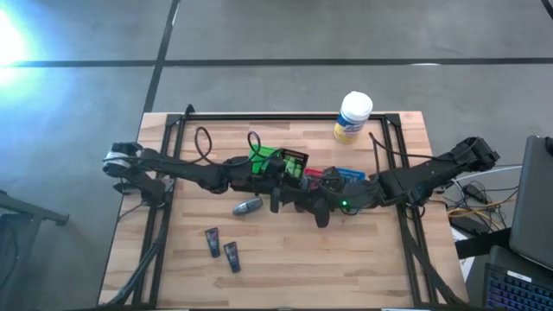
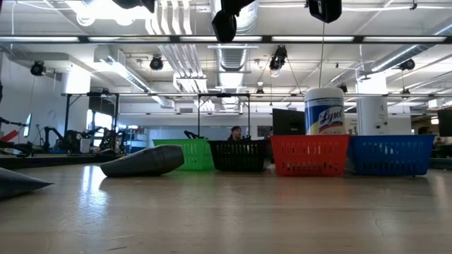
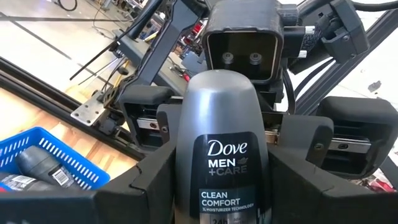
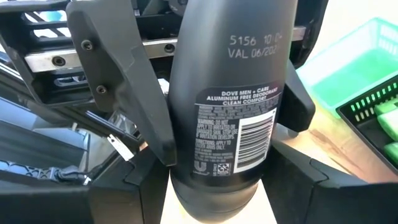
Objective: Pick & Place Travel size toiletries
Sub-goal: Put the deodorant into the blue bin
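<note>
Both grippers meet above the table's middle on one grey Dove deodorant, a rounded oblong tube. My left gripper is shut on it from the left, and my right gripper from the right. The grippers hide it in the high view. Another grey tube lies on its side on the wood. Two small dark tubes lie nearer the near edge. My left gripper pinches the deodorant's lower body between its two fingers, one on each narrow side, with the front label facing its camera. The fingers come from the table's left. The deodorant stands about upright and is lifted clear of the table. My right gripper pinches the same deodorant's lower body between its two fingers, on the barcode side. It comes from the table's right, opposite the left gripper's fingers, which lie along the sides of the deodorant.
Green, black, red and blue bins stand in a row just beyond the grippers. The blue bin holds items. A white tub stands near the far edge. Bare wood lies toward the near edge.
</note>
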Controlling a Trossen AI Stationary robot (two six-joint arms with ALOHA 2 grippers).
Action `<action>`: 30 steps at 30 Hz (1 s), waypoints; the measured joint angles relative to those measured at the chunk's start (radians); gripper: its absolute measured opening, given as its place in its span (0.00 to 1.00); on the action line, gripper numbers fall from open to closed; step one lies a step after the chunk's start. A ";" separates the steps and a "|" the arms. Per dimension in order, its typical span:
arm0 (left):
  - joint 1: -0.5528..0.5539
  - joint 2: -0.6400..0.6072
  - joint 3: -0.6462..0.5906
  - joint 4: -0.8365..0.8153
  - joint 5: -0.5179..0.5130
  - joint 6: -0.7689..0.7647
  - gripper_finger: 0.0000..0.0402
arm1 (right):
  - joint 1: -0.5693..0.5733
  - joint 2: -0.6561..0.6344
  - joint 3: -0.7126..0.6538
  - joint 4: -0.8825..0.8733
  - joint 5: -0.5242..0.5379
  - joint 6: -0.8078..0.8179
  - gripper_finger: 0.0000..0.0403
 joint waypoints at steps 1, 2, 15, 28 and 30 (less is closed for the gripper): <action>0.000 0.000 0.000 -0.001 0.001 -0.001 0.53 | 0.000 0.000 0.000 -0.005 -0.006 0.000 0.50; 0.000 0.000 0.000 -0.001 0.001 -0.002 0.53 | 0.000 0.000 0.000 -0.009 -0.013 0.001 0.50; 0.009 -0.070 0.002 -0.200 0.025 0.043 0.73 | 0.004 -0.016 -0.003 -0.257 -0.025 0.093 0.50; 0.013 -0.300 0.000 -0.884 -0.037 0.116 0.79 | -0.016 -0.185 -0.131 -0.657 -0.097 0.424 0.50; 0.013 -0.321 0.000 -0.935 -0.045 0.116 0.79 | -0.036 -0.229 -0.211 -0.637 -0.119 0.482 0.50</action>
